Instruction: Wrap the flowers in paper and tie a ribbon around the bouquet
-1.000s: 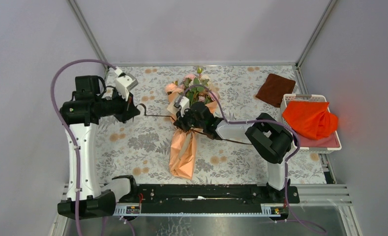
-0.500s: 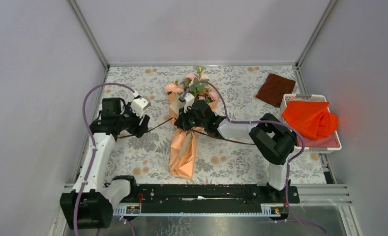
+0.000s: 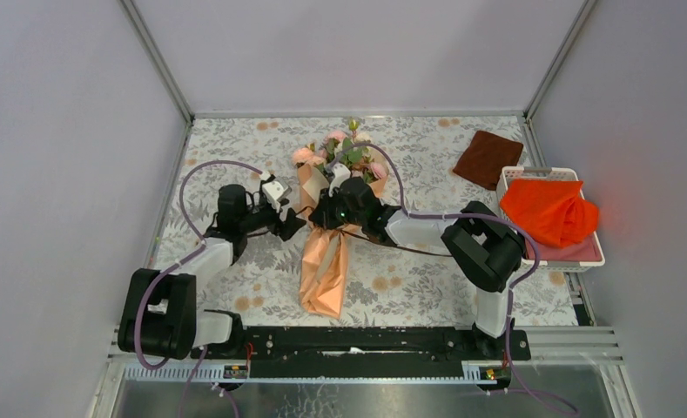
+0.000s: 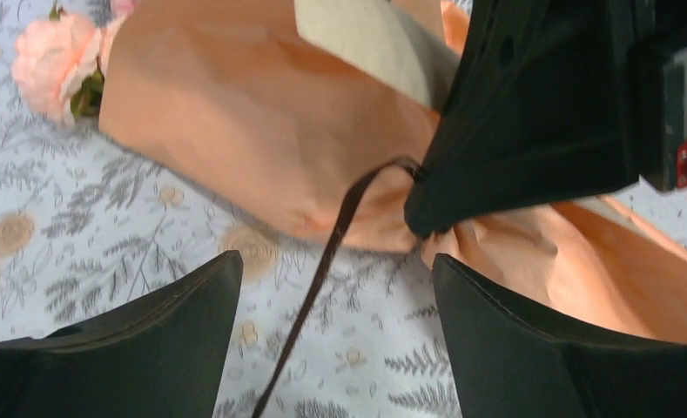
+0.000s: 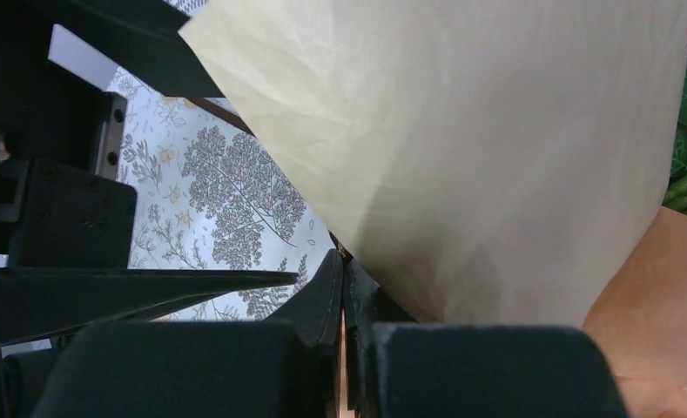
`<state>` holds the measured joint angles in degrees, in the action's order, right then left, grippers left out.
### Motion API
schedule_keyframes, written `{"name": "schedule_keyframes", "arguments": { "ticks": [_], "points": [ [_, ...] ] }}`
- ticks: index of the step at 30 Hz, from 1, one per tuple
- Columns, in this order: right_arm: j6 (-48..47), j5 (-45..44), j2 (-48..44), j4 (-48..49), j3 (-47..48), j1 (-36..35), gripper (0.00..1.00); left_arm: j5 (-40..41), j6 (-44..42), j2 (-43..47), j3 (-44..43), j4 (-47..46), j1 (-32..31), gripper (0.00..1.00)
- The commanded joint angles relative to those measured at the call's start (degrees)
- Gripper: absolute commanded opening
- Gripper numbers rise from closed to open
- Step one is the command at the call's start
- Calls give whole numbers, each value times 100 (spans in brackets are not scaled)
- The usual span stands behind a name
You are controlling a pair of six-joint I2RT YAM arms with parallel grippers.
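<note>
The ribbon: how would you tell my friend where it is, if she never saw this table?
Look at the flowery table and find the peach paper bouquet lying in its middle. At the bouquet's pinched waist, the ribbon trails out across the table. It is dark brown and thin as string, unlike the fat purple cables nearby.

Claws meet at bouquet (image 3: 326, 266).
Left claw (image 3: 294, 226) and right claw (image 3: 324, 218) flank its middle; ribbon (image 3: 409, 250) trails on desk (image 3: 427, 165).

The top camera looks down over the whole desk (image 3: 427, 287) from above its near edge, while both wrist cameras sit close against the bouquet (image 3: 326, 261) at mid-frame.
</note>
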<state>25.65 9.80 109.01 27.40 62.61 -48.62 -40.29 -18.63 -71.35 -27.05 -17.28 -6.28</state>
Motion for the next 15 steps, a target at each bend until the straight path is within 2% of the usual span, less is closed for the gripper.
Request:
{"name": "schedule_keyframes", "arguments": {
  "ticks": [1, 4, 6, 15],
  "points": [
    [219, -174, -285, 153, 293, 11, 0, -334, 173, -466, -310, -1137, -153, 88],
    [239, -273, -318, 136, 309, 11, 0, -377, -2, -490, -407, -920, -353, 88],
    [238, -312, -343, 136, 332, 11, 0, -303, -215, -525, -548, -453, -557, 88],
    [184, -377, -477, 17, 367, 68, 0, -638, 564, -906, -887, -304, -681, 82]
  ]
}}
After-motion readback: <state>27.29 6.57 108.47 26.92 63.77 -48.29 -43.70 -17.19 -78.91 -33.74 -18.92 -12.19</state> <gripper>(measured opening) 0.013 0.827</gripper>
